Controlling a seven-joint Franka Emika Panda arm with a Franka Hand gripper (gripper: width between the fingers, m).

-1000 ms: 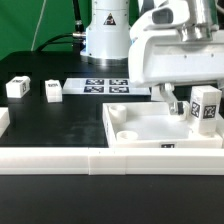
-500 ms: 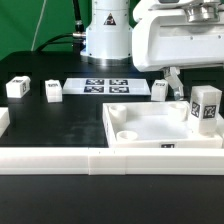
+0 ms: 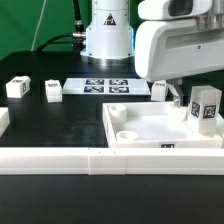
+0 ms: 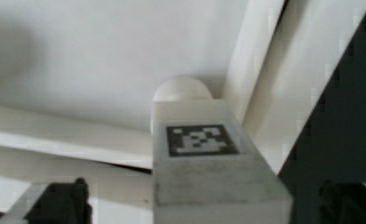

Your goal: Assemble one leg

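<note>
Upright leg (image 3: pixel 206 108), tag facing out, in the near corner of the rimmed white panel (image 3: pixel 160 128), by the desk's front edge on the exterior view's right. Just beside it, toward the exterior view's left, the gripper (image 3: pixel 172 96): fingers spread apart, clear of the leg, holding nothing.

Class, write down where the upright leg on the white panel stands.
In the exterior view, the leg stands at the near corner of the white panel, on the exterior view's right.
</note>
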